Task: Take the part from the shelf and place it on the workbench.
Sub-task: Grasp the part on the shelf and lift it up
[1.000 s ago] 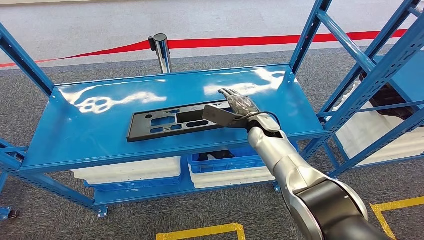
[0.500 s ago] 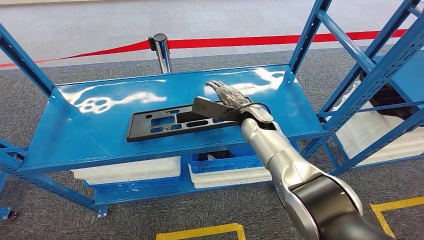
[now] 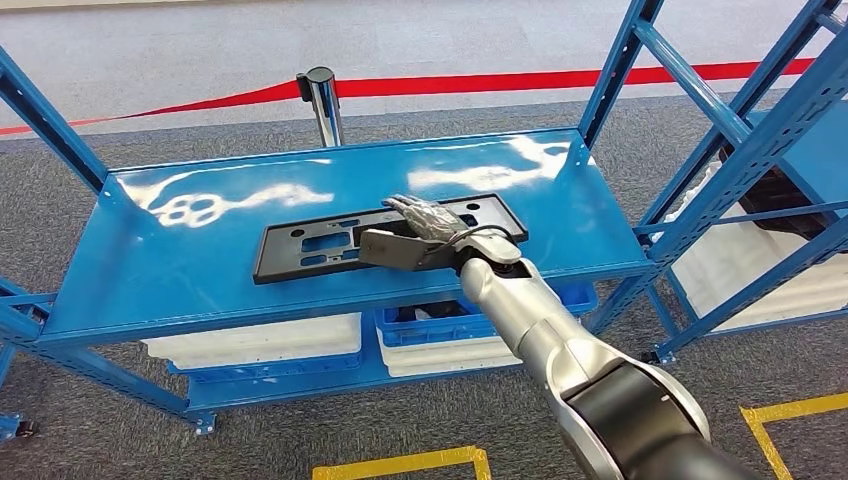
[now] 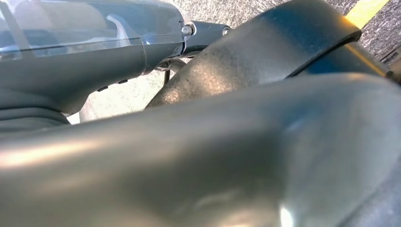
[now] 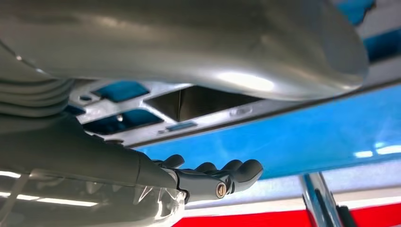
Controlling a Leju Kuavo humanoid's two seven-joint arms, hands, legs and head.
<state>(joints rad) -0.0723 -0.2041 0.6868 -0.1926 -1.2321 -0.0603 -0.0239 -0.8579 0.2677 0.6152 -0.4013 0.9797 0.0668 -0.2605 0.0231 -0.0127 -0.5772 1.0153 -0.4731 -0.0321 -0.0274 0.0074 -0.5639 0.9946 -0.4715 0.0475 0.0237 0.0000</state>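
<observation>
- The part (image 3: pixel 385 237), a flat black plate with rectangular cut-outs, lies flat on the top deck of the blue shelf (image 3: pixel 200 290), near the middle and closer to the front edge.
- Its long axis runs left to right across the deck, the right end sitting slightly farther back than the left; one broad face points up.
- The right hand (image 3: pixel 420 222) hovers palm down over the right half of the part, fingers stretched out flat and pointing toward the left and away from the robot, thumb held out to the side; nothing is gripped.
- In the right wrist view the right hand's fingers (image 5: pixel 222 177) are extended side by side with a gap to the part's surface.
- The silver right arm comes in from the lower right, forearm angled up and left across the shelf's front edge.
- The left hand's fingers cannot be made out in the left wrist view; its state cannot be told.
- Against the earlier frames, the right hand has travelled leftward and nearer along the part; the part itself has not shifted.
- Blue and white bins (image 3: pixel 470 335) sit on the lower deck.
</observation>
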